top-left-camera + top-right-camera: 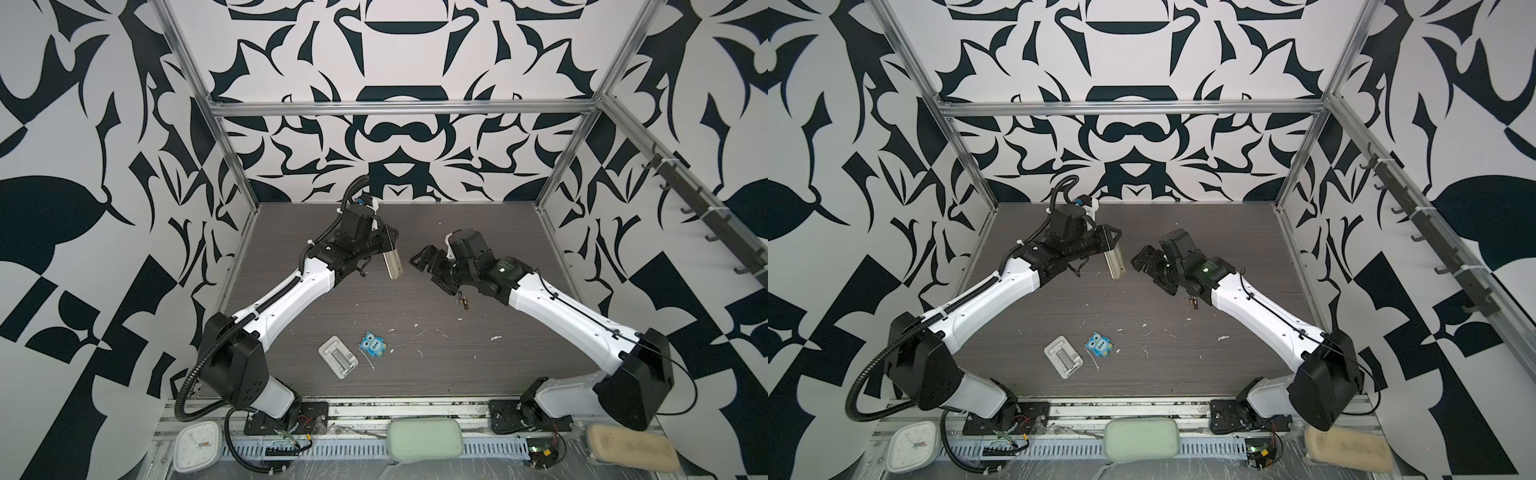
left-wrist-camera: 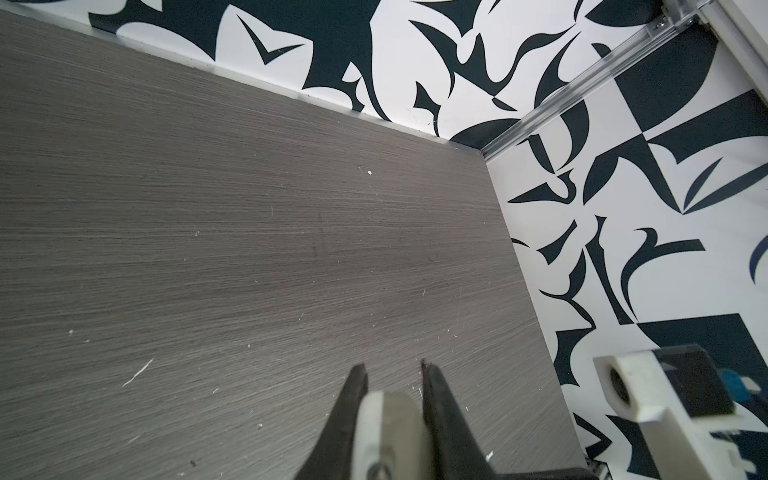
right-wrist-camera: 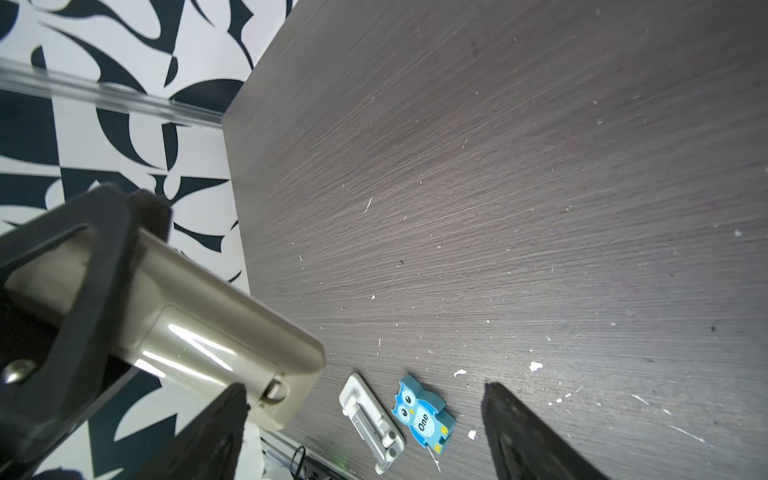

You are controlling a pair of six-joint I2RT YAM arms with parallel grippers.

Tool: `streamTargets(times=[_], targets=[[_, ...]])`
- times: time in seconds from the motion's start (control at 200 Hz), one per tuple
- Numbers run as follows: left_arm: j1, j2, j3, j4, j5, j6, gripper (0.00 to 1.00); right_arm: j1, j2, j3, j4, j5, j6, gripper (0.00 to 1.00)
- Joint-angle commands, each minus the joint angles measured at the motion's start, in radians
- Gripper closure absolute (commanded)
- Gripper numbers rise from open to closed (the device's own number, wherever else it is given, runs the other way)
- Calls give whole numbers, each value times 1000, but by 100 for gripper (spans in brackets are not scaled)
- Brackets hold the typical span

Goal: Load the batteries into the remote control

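Observation:
My left gripper is shut on the remote control, holding it above the middle of the table with its free end hanging toward the front. In the left wrist view the remote control sits between the two dark fingers. The right wrist view shows its beige back with the bay cover closed. My right gripper is open and holds nothing; one fingertip is close beside the remote's free end. The batteries lie side by side on the table under my right arm, also seen in a top view.
A white tray with a metal piece and a blue owl-shaped item lie near the front middle of the table. A white clock, a green pad and a beige pad sit beyond the front edge. Patterned walls and metal rails enclose the table.

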Motion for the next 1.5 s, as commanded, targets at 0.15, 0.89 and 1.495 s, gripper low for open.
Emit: streamTargets(times=[0.15,0.89,1.495], targets=[[23,-26,36,-24,205,10,100,29,-132,13,-106,92,-473,12],[76,13,70,-168,634,-19,100,259,-114,157,-166,229,-1239,16],[80,84,128,-224,718,-12,100,284,-67,189,-194,280,-1338,16]])
